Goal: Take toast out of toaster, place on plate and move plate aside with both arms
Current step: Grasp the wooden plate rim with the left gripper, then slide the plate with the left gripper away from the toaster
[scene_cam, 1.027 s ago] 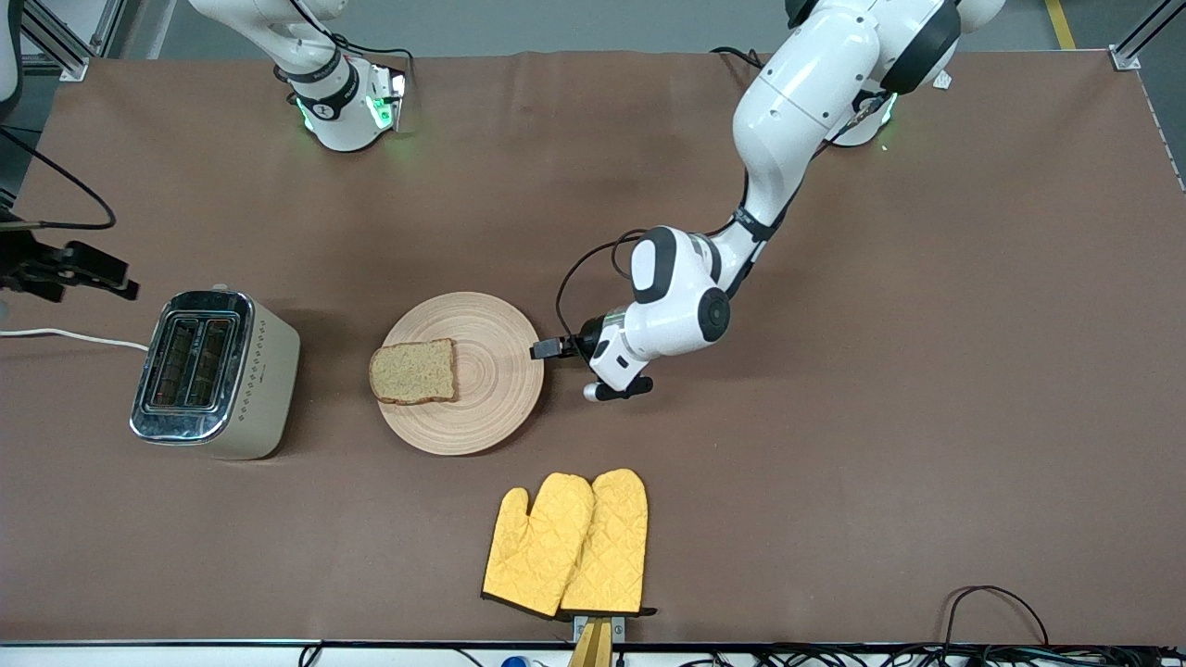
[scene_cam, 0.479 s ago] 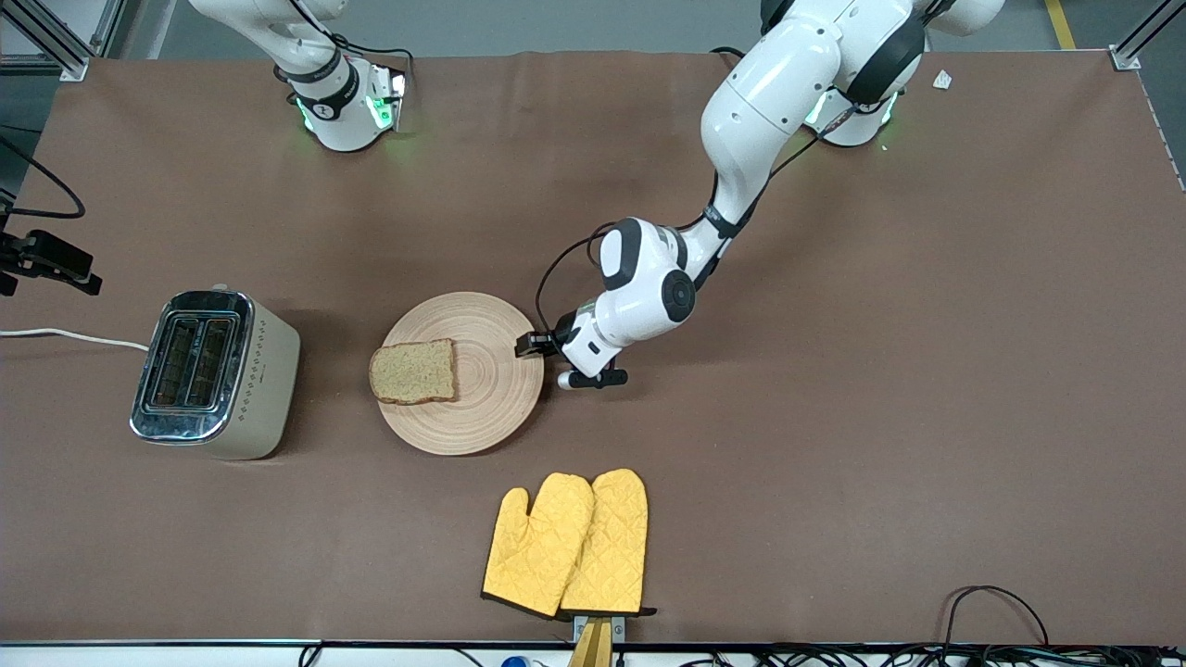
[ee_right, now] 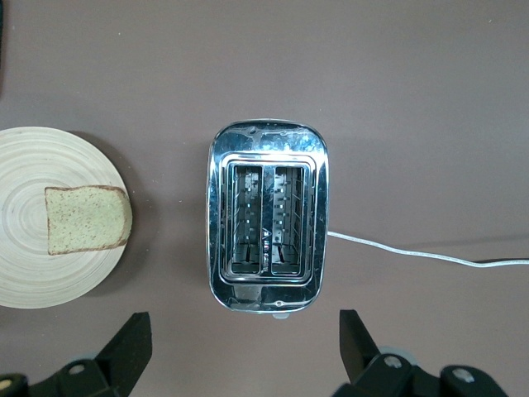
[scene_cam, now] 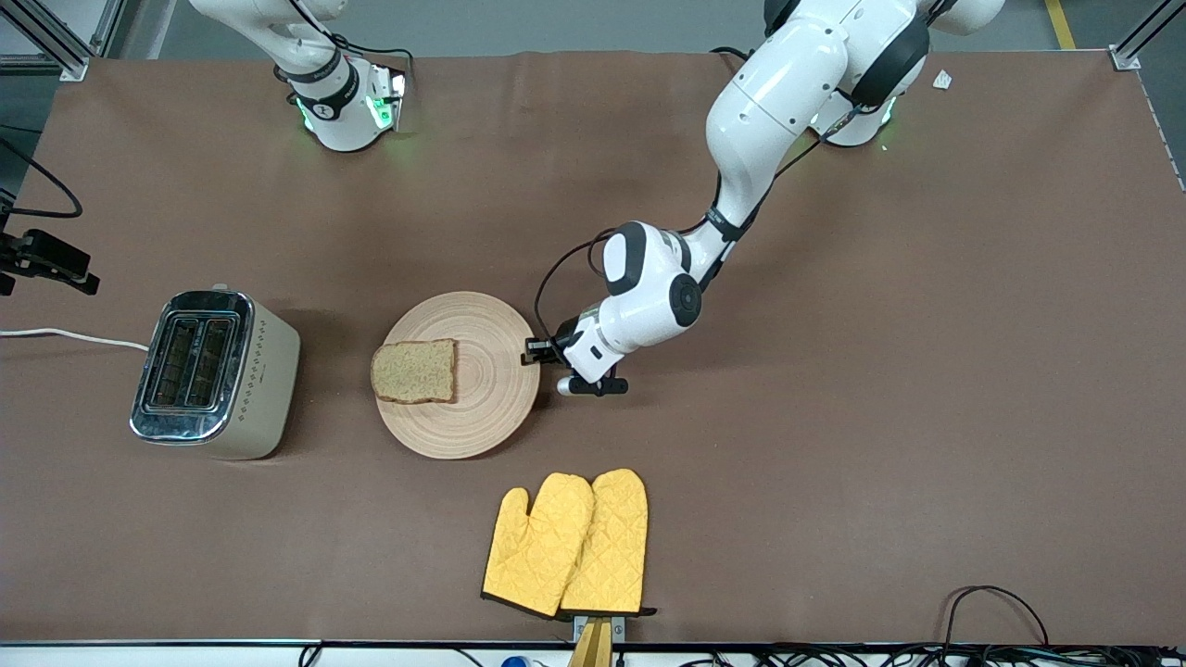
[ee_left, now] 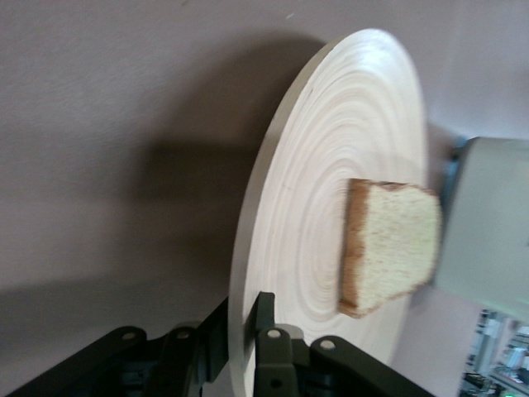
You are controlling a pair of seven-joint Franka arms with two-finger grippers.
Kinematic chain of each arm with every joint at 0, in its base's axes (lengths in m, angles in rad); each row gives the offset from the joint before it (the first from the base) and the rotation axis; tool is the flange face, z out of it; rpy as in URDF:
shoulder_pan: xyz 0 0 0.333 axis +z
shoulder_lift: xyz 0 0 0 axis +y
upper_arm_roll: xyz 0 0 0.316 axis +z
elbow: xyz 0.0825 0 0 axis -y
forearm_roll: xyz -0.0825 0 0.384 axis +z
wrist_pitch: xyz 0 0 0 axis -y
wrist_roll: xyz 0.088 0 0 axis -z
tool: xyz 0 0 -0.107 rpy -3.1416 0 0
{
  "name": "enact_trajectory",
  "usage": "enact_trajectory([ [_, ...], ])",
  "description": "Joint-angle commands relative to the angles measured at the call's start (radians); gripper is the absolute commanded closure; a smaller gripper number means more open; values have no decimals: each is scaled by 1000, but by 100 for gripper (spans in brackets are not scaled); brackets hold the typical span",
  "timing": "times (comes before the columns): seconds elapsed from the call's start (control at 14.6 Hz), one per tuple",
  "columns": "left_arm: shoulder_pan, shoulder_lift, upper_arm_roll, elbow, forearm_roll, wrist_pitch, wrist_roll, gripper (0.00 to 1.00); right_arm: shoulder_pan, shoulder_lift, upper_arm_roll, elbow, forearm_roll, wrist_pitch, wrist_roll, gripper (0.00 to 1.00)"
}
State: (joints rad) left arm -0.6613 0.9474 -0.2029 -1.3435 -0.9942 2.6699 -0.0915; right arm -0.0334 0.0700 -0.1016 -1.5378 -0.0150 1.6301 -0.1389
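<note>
The left gripper [scene_cam: 536, 353] pinched the plate's [scene_cam: 482, 417] rim. The toast [scene_cam: 414, 371] lay on the plate. The right gripper [ee_right: 240, 351] hung spread wide over the toaster [scene_cam: 215, 373]

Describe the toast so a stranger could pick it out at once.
Start at the chrome toaster toward the right arm's end of the table; beside it lies a round wooden plate. The toast sits on the plate's toaster-side edge: one square brown wholegrain slice with darker crust, unlike the yellow oven mitts.
</note>
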Motion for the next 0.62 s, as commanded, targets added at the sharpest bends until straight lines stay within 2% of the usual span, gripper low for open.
enact_trajectory([
  [0.0,69,-42,-50,-6,-20,-1,6,97,-49,-4,11,-8,44,-21,-19,0],
  [0.27,192,-172,-66,-68,-9,-158,59,97,-49,-6,13,-7,50,-26,-22,0],
  [0.55,363,-323,-67,-207,-11,-390,223,98,-43,-7,14,-7,49,-27,-22,0],
])
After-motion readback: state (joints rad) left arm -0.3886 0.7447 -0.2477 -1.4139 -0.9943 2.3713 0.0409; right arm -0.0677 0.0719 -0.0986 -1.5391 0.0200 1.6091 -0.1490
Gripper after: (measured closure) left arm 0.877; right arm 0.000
